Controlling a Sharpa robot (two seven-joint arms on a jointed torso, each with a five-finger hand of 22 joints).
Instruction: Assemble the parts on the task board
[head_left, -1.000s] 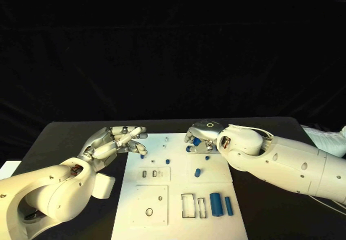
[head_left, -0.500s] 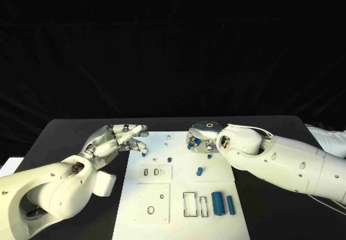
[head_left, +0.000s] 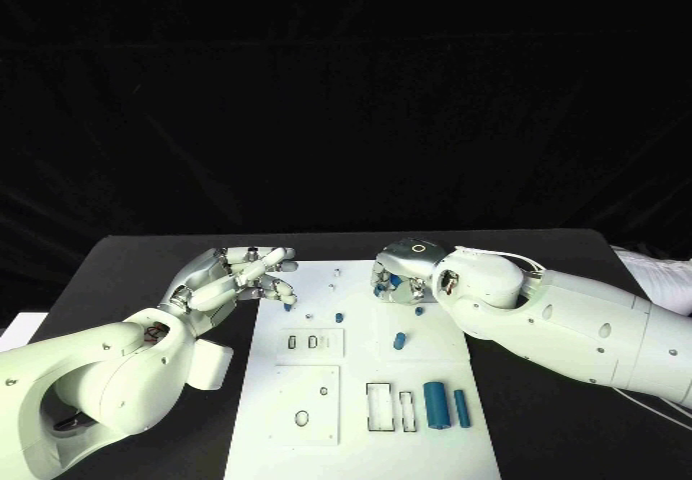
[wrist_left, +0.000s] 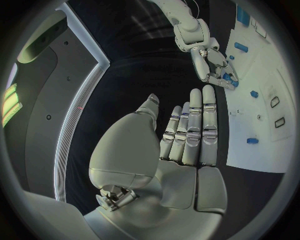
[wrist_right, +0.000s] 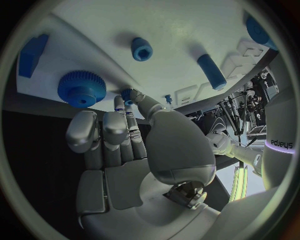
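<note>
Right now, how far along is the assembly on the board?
Early, by the look of it. Several blue parts, such as a gear and two long blocks, lie loose on the task board, and its rectangular slots stand empty. The right hand pinches a small blue part; the left hand holds nothing.

We saw a black table (head_left: 159, 262) set before a dark, unlit backdrop (head_left: 346, 110) of black cloth.
</note>
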